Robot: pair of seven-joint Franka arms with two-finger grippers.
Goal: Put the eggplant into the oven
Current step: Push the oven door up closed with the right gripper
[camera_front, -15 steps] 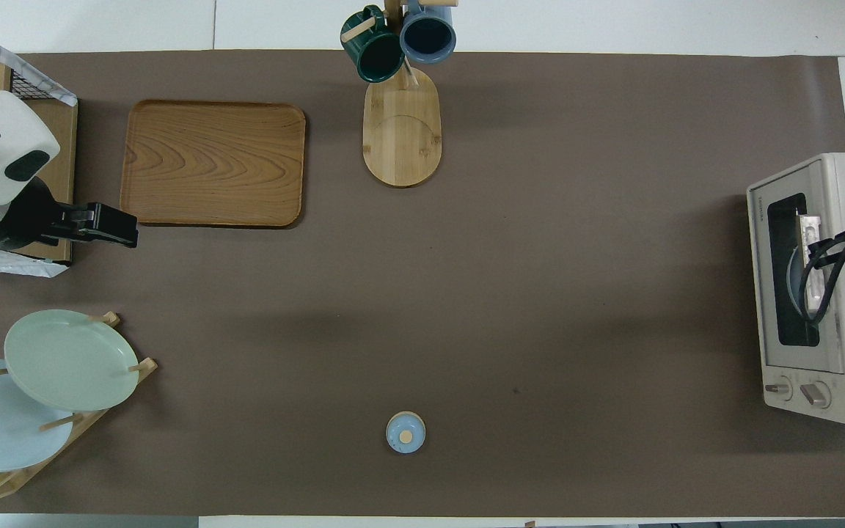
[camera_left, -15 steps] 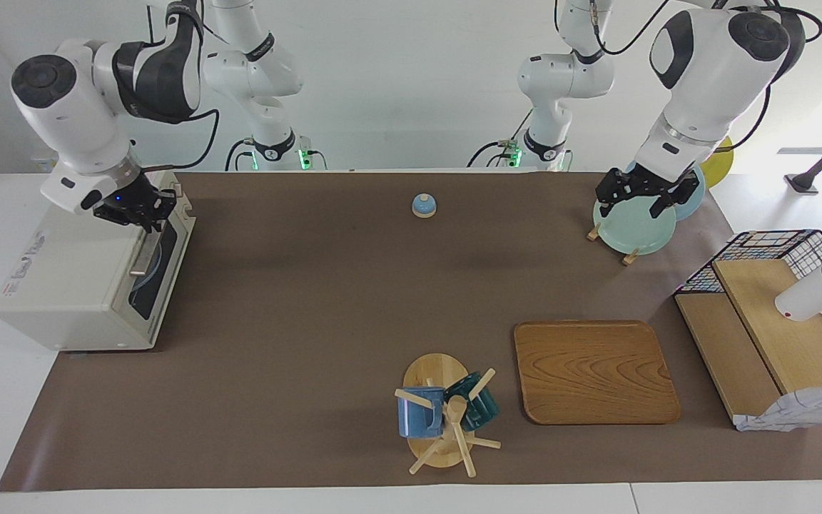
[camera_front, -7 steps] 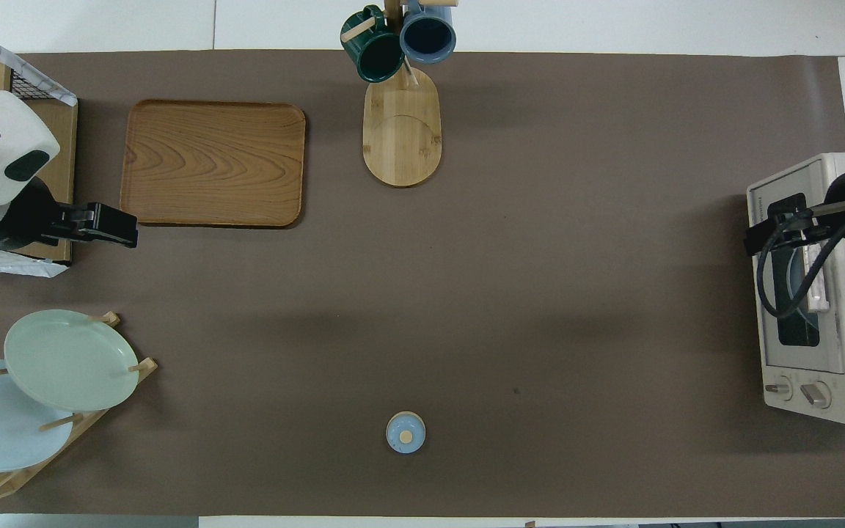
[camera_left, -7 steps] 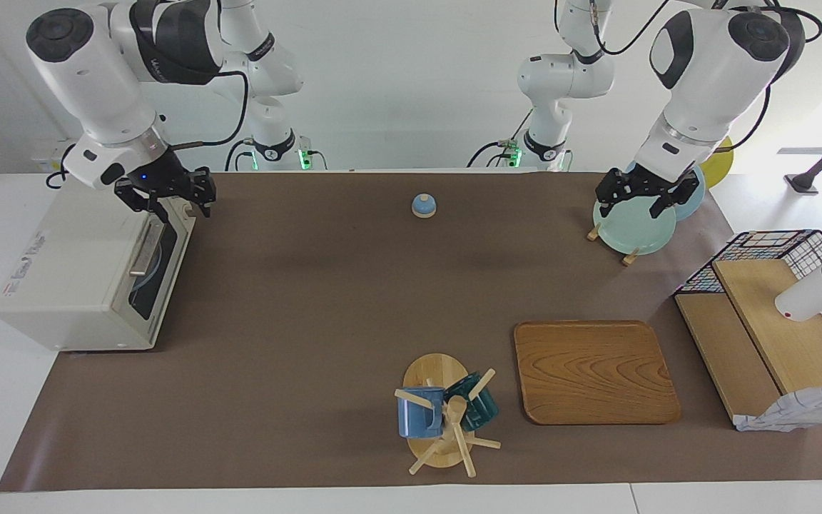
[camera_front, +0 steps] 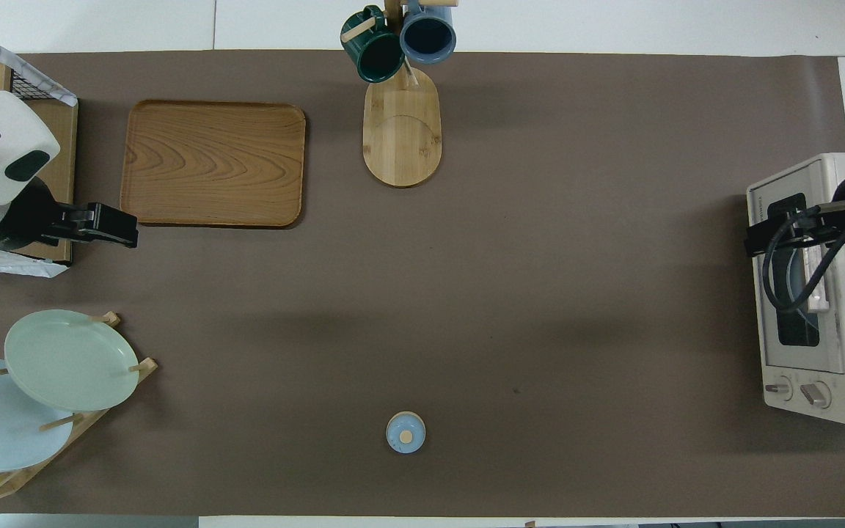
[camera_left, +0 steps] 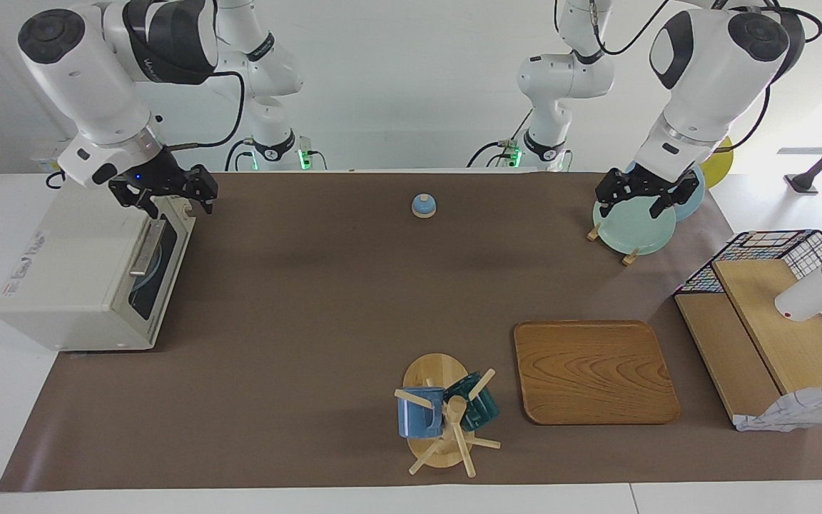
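Toaster oven shut, eggplant out of sight: the boxy cream-white toaster oven (camera_left: 75, 264) sits at the right arm's end of the brown table mat (camera_left: 325, 300), its dark glass door closed and its metal bar handle (camera_left: 147, 246) free. The right gripper (camera_left: 168, 198) hangs over the oven's top front corner at the end nearer the robots. Its fingers are spread apart, they hold nothing, and they touch neither the handle nor the door. The left arm waits at its own end of the table, with the left gripper (camera_left: 639, 196) spread wide and empty over the mat between the wooden tray and the mint-green plate (camera_left: 632, 228) standing in a wooden rack.

The eggplant shows in neither view. It is not on the mat, not on the rectangular wooden tray (camera_left: 596, 371) and not in either gripper. Only a pale blue curved shape shows through the oven glass, so it cannot be told whether the eggplant lies inside.

If the eggplant has to be handled again, it is likely to be light and fairly firm, with smooth skin that could slide between narrow fingers. Its flesh would also bruise under a hard squeeze. The safest hold is probably across the middle of its body with moderate pressure, keeping clear of the thin stem, which could bend or snap.
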